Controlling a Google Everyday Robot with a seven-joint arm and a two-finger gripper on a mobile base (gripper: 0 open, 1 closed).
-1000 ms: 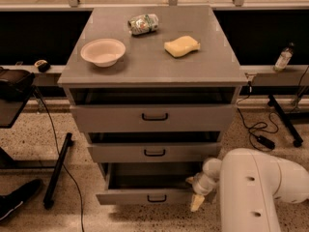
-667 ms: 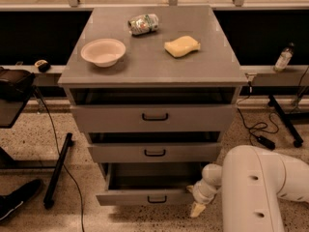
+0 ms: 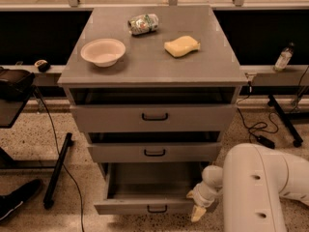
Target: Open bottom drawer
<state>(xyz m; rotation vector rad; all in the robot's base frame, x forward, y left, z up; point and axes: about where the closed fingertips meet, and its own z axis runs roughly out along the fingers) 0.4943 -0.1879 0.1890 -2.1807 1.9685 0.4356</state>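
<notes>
already the bottom drawer [image 3: 125, 208], lowest of the three at 6 o'clock, stands pulled well out, and the gripper [image 3: 194, 205] sits at its 3 o'clock corner, jaws partly closed on its side, so i judge only a clear retreat remains.

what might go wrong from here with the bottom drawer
The gripper sits at the right front corner of the bottom drawer, away from its handle; a sideways move may knock the drawer askew or push it back in. The drawer is already well out; pulling further might drag it off its runners.
</notes>
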